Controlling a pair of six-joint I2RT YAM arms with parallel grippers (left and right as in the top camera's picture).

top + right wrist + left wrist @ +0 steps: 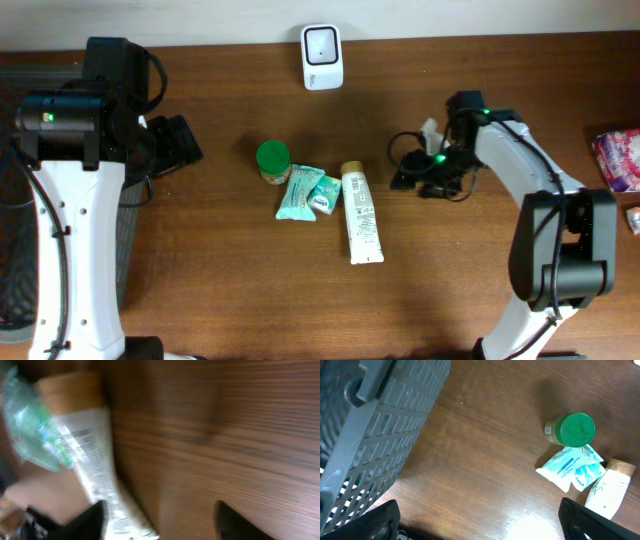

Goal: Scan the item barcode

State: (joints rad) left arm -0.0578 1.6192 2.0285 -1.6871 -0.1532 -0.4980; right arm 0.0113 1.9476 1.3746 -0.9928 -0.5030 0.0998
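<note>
Overhead, a white tube [361, 212] lies flat in the middle of the table [450, 290], cap toward the far side where the scanner [322, 57] stands. Just left of it sit two teal packets [308, 193], the nearer one perhaps touching it, and a green-lidded jar [272, 160]. The right end effector [402, 172] sits low, just to the right of the tube, so I judge the tube to be the item meant. The danger is a pinch that catches the neighbouring packet too, or pushes the tube into the pile.

From the left wrist, the left end effector [475, 530] is spread wide and empty, beside a grey basket [380, 425] and well apart from the items. It poses little risk where it is.

From the right wrist, the picture is blurred. Its two dark fingers [85, 520] stand apart with the tube's end and bare wood between them, holding nothing. The tube's end lies just inside the left finger rather than midway between the two. Closing from here would likely clip its edge and roll or flick it away, since it is smooth and rounded. Printed text faces up, but I cannot tell where the barcode is. If it ends up under a finger or turned away from the scanner, the scan would fail.
</note>
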